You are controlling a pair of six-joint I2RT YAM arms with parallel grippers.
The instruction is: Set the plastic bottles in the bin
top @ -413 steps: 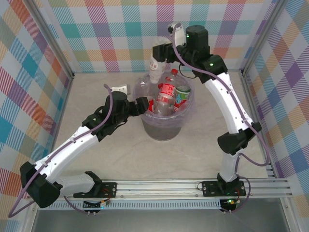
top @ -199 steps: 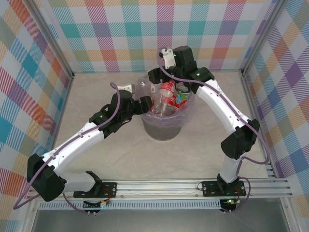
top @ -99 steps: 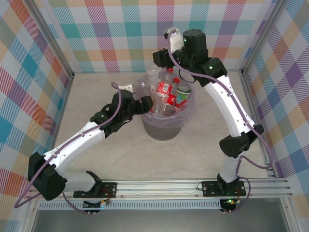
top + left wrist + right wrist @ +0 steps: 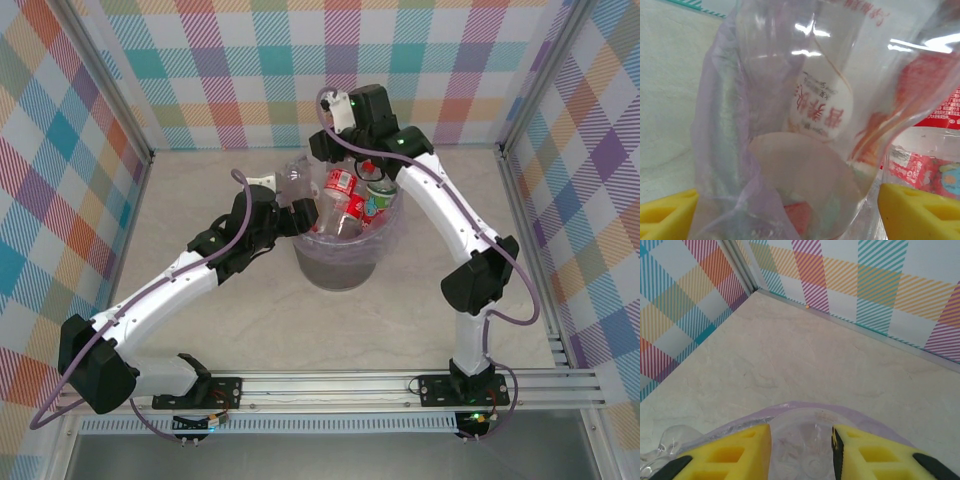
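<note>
From above, the bin [image 4: 340,262] stands in the middle of the table [image 4: 180,190], heaped with plastic bottles [image 4: 352,205]. A red-labelled bottle [image 4: 343,192] and a green-labelled bottle [image 4: 378,200] stick up past its rim, and a clear bottle [image 4: 297,180] leans at the far left edge. The left gripper [image 4: 303,212] sits against the bin's left rim. The right gripper [image 4: 322,152] hangs just behind the far rim, close to that clear bottle. On the left wrist camera, the left gripper [image 4: 790,200] has its yellow pads [image 4: 667,215] spread wide. Between them are a fold of the lavender bag [image 4: 720,130] and a clear bottle [image 4: 840,75] with a white, red-printed label [image 4: 822,112], and a red-labelled bottle [image 4: 930,167] lies lower right. Contact with either pad is unclear. On the right wrist camera, the right gripper [image 4: 801,432] points down at the bag's rim [image 4: 805,406]. The round end of a clear bottle [image 4: 802,450] lies in the gap between its fingers [image 4: 725,452]. I cannot tell whether they pinch it or merely stand over it. Bare table [image 4: 815,355] and checked wall [image 4: 865,270] lie beyond.
</note>
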